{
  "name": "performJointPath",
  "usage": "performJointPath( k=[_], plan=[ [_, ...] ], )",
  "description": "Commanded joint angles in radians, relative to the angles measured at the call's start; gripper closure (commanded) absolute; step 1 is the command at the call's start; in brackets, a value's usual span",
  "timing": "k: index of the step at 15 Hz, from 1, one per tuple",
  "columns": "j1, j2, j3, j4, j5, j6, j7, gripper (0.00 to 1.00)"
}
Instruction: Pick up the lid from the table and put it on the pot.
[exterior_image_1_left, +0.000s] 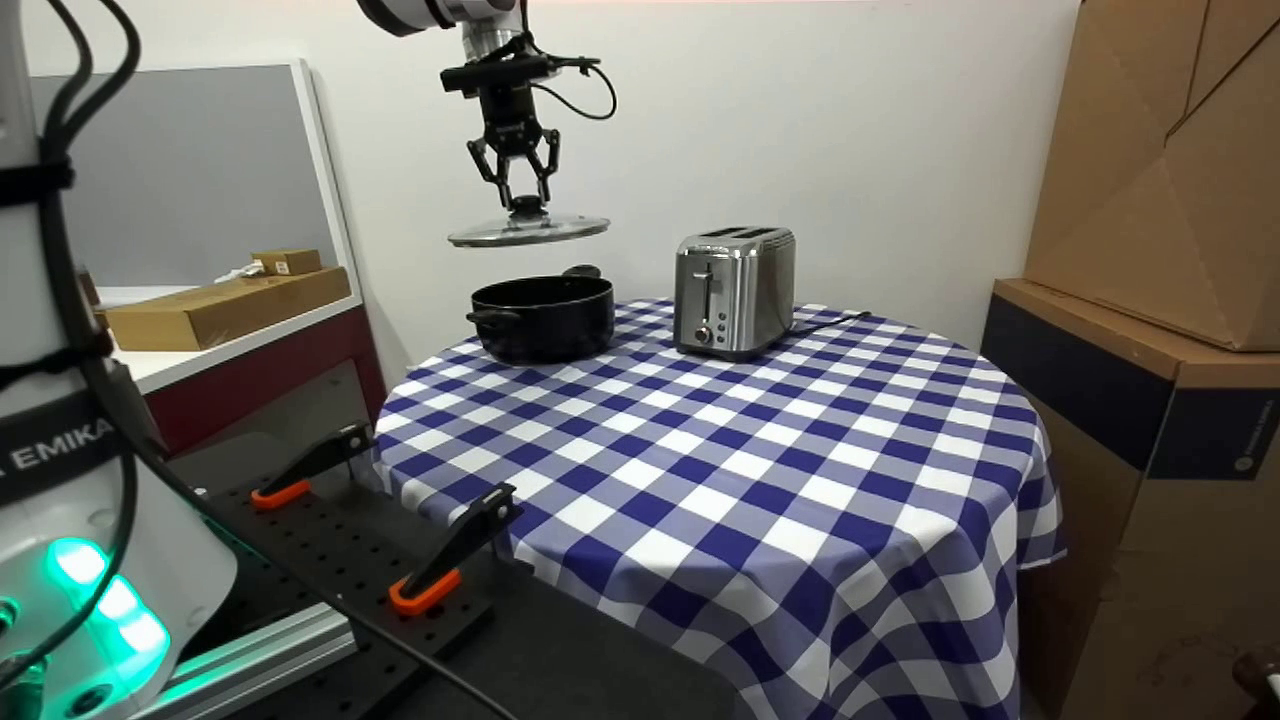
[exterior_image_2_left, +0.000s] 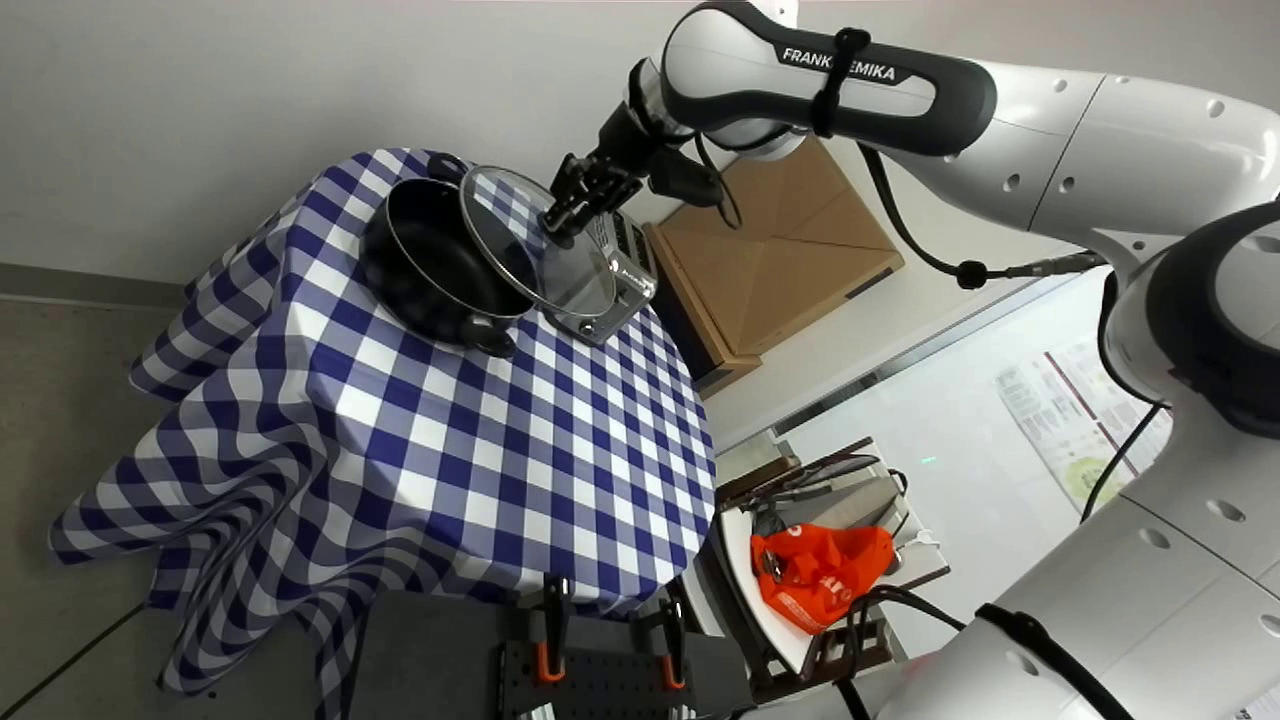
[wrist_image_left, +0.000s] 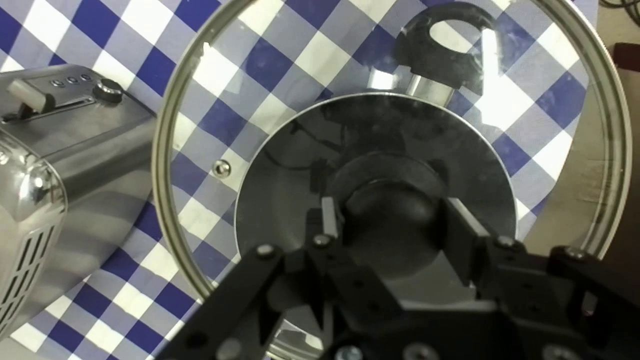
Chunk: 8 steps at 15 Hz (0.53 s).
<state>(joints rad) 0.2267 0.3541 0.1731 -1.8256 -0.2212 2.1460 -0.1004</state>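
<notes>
The glass lid (exterior_image_1_left: 528, 234) hangs level or slightly tilted in the air above the pot, apart from it. My gripper (exterior_image_1_left: 526, 196) is shut on the lid's dark knob; the fingers press its sides in the wrist view (wrist_image_left: 392, 220). The black pot (exterior_image_1_left: 548, 328) stands uncovered on the table, its handles sticking out. In an exterior view the lid (exterior_image_2_left: 522, 212) overlaps the pot (exterior_image_2_left: 400, 280) and the gripper (exterior_image_2_left: 562, 222) holds it from above. In the wrist view the pot's rim and one handle show through the lid's glass (wrist_image_left: 300, 65).
A steel toaster (exterior_image_1_left: 738, 290) stands beside the pot on the checkered table (exterior_image_1_left: 760, 450); it also shows in the wrist view (wrist_image_left: 75, 165). Its cord lies behind it. Large cardboard boxes (exterior_image_1_left: 1150, 180) stand beyond the table. Clamps (exterior_image_1_left: 455, 545) sit at the robot's mount.
</notes>
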Motion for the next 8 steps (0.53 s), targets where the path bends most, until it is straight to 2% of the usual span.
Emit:
performJointPath(
  k=[1,8],
  plan=[
    [0.006,0.021,-0.009,0.005,-0.011,0.015,0.015,0.73],
    [0.019,0.121,-0.03,0.066,-0.039,0.024,0.026,0.73]
  ],
)
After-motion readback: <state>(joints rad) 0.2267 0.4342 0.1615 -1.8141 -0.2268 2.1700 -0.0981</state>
